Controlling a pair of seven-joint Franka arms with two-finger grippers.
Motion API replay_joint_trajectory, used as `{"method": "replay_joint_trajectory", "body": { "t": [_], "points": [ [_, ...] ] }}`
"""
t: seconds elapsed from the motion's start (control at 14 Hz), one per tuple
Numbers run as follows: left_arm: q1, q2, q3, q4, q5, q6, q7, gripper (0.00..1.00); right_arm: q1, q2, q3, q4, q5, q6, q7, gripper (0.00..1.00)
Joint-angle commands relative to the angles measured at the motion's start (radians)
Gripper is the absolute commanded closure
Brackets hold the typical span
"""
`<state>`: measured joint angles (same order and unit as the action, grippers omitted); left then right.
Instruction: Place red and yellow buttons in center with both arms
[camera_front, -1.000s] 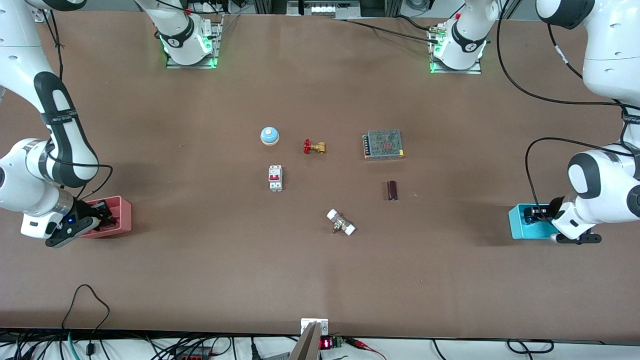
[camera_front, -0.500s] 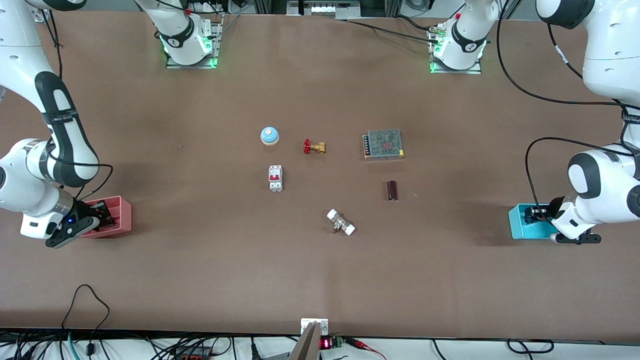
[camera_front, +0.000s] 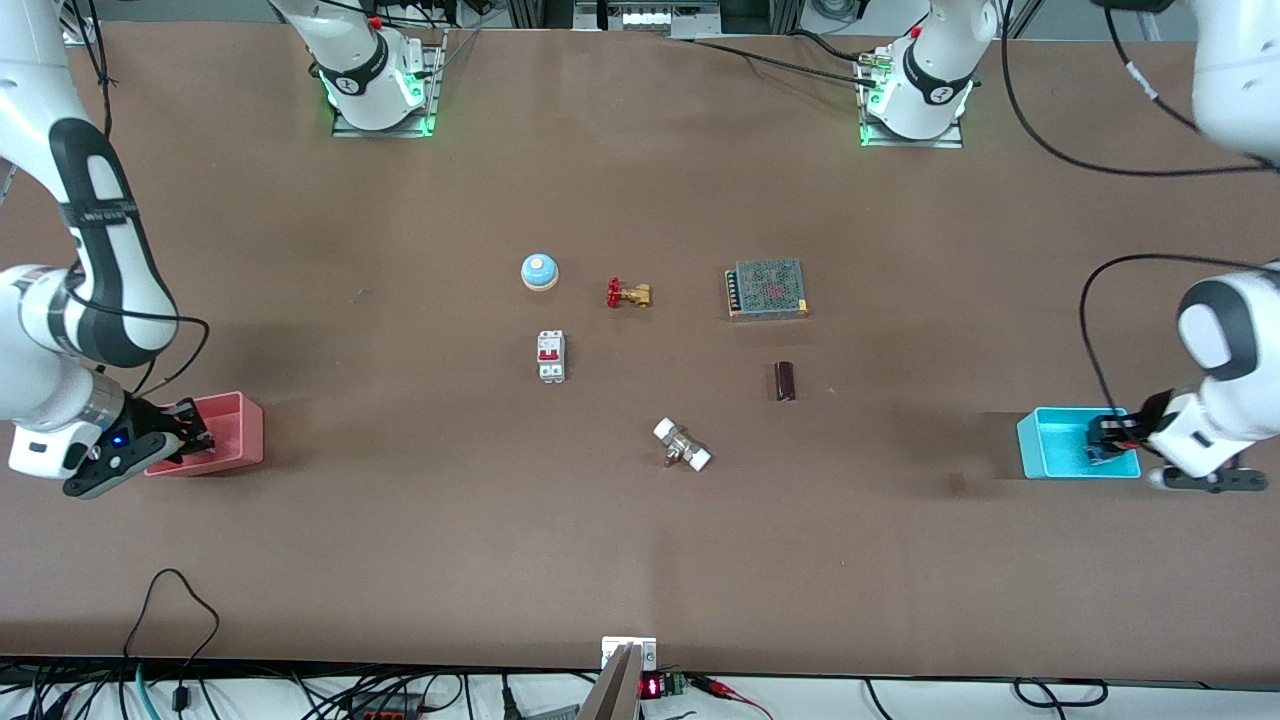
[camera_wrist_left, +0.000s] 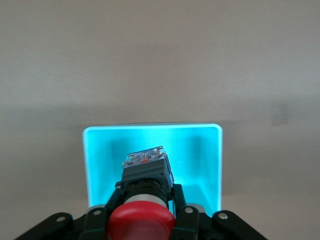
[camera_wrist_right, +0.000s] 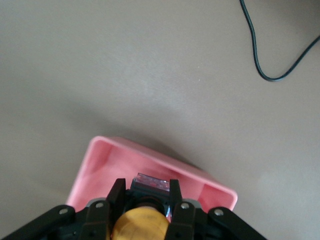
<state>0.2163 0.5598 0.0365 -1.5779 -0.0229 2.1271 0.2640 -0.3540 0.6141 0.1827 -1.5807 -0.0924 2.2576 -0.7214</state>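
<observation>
My left gripper (camera_front: 1108, 436) is shut on the red button (camera_wrist_left: 142, 220), a dark body with a round red cap, and holds it over the turquoise bin (camera_front: 1060, 443) at the left arm's end of the table; the bin shows under it in the left wrist view (camera_wrist_left: 210, 150). My right gripper (camera_front: 185, 436) is shut on the yellow button (camera_wrist_right: 140, 225), a dark body with a yellow-orange cap, over the pink bin (camera_front: 235, 430) at the right arm's end; the bin shows in the right wrist view (camera_wrist_right: 100, 165). The brown center (camera_front: 640, 380) of the table lies between the bins.
Around the middle lie a pale-blue dome bell (camera_front: 539, 271), a brass valve with a red handle (camera_front: 628, 294), a white circuit breaker (camera_front: 551, 356), a metal mesh box (camera_front: 767, 289), a dark cylinder (camera_front: 785, 381) and a white-ended fitting (camera_front: 682, 445).
Both grippers have risen out of their bins with the buttons in them and shifted a little toward their own ends of the table.
</observation>
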Motion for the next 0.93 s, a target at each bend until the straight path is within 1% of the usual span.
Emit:
{"method": "replay_joint_trajectory", "body": {
  "t": [0.0,0.07,0.14,0.29,0.36,0.43,0.5,0.64,0.86],
  "points": [
    [-0.015,-0.109,-0.016,-0.03,-0.002,-0.155,0.015,0.64,-0.013,-0.161,0.066,-0.021,0.013,-0.195,0.153,0.74],
    [-0.018,-0.124,-0.039,-0.031,-0.002,-0.227,-0.018,0.64,-0.011,-0.192,0.092,-0.021,0.014,-0.24,0.218,0.74],
    [-0.026,-0.136,-0.061,-0.045,-0.002,-0.269,-0.072,0.64,-0.008,-0.215,0.133,-0.022,0.016,-0.278,0.315,0.74],
    [-0.044,-0.161,-0.098,-0.131,-0.002,-0.268,-0.106,0.64,0.003,-0.229,0.231,-0.03,0.016,-0.296,0.53,0.73],
    [-0.064,-0.162,-0.105,-0.167,-0.014,-0.247,-0.112,0.64,0.032,-0.229,0.26,-0.045,0.011,-0.286,0.645,0.73],
    [-0.083,-0.167,-0.107,-0.212,-0.019,-0.21,-0.126,0.65,0.076,-0.228,0.264,-0.062,0.002,-0.271,0.737,0.73],
    [-0.097,-0.176,-0.107,-0.255,-0.019,-0.175,-0.14,0.65,0.131,-0.221,0.264,-0.077,-0.001,-0.224,0.811,0.73],
    [-0.11,-0.179,-0.122,-0.332,-0.02,-0.116,-0.155,0.65,0.212,-0.209,0.264,-0.142,-0.012,-0.124,0.943,0.73],
    [-0.123,-0.178,-0.132,-0.424,-0.02,-0.006,-0.173,0.64,0.306,-0.153,0.264,-0.231,-0.111,0.064,1.141,0.73]
  ]
}}
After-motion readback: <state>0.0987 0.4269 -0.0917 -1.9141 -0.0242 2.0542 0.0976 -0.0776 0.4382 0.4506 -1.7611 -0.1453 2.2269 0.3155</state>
